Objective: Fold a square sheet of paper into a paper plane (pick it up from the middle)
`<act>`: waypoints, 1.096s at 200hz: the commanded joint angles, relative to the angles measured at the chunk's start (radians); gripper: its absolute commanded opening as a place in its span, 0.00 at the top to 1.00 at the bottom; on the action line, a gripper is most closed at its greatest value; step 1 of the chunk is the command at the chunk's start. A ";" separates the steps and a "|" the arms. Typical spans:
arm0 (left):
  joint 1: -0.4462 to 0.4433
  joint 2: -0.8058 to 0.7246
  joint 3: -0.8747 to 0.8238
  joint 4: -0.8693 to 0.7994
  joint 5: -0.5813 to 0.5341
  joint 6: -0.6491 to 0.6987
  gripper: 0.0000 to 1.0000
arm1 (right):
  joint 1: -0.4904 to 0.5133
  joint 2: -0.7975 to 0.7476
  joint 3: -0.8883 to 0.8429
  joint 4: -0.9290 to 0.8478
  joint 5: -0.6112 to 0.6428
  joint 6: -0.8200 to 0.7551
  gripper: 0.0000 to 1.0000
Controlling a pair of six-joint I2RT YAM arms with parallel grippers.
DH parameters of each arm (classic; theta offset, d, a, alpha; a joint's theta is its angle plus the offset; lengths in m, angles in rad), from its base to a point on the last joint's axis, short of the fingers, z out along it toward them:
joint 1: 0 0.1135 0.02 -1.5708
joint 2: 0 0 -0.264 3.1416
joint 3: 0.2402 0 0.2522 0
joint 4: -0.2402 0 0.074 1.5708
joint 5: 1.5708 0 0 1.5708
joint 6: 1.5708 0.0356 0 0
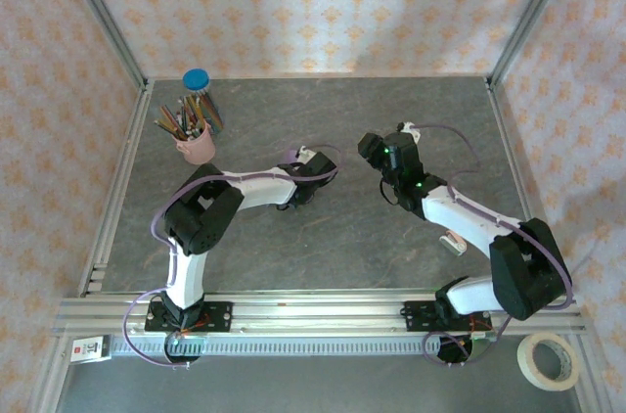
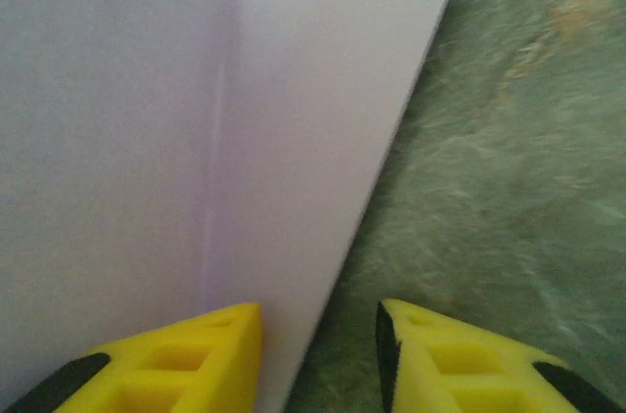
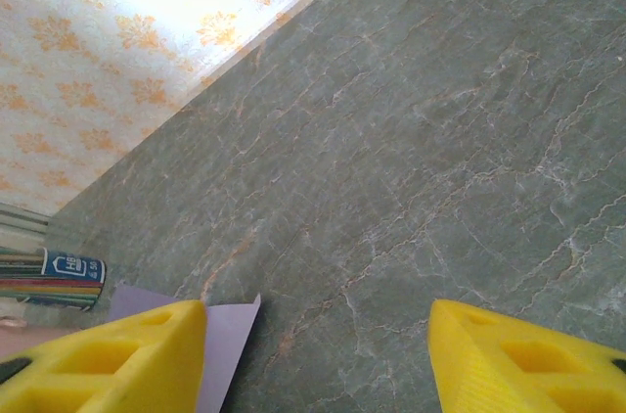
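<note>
1. At the far left of the overhead view, a pink pencil cup [image 1: 196, 146] packed with coloured pencils stands on the grey, stone-patterned table [image 1: 342, 237]. A blue-capped container [image 1: 197, 80] stands just behind it.
2. The left arm [image 1: 210, 212] rises from its base at the near edge, bends at the elbow and reaches toward the middle of the table.
3. In its wrist view, the left gripper [image 2: 318, 359] has its 2 yellow fingertips apart, with a clear gap and nothing pinched. One fingertip is over paper, the other over bare table. Whether either touches the surface cannot be told.
4. The sheet of paper [image 2: 127, 139], pale lilac, lies directly beneath the left gripper, near the table's middle. A straight crease [image 2: 213, 168] runs away from the fingers. One slanted edge comes down from the upper right into the gap between the fingertips.
5. The right gripper [image 3: 318, 359] hovers over bare table with its 2 yellow fingertips wide apart and nothing between them. A corner of the lilac paper lies just beside one fingertip, and pencils show at the left edge of that view.
6. The right arm [image 1: 469, 222] slants from its base at the near right toward the table's middle.
7. A roll of masking tape [image 1: 548, 359] lies at the near right corner, outside the metal frame.
</note>
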 commanded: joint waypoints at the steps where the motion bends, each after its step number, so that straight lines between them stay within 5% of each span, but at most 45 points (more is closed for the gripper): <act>1: -0.018 -0.085 0.041 -0.033 0.079 -0.057 0.59 | -0.002 -0.005 0.013 0.006 0.031 0.025 0.38; 74: -0.012 -0.285 -0.006 0.021 0.390 -0.149 0.45 | -0.004 -0.050 -0.049 0.069 0.053 0.001 0.15; 164: 0.242 -0.420 -0.320 0.351 0.796 -0.343 0.40 | -0.003 0.014 -0.030 0.100 -0.053 0.025 0.17; 219: 0.276 -0.368 -0.323 0.373 0.837 -0.375 0.40 | -0.003 0.069 0.000 0.082 -0.111 0.032 0.17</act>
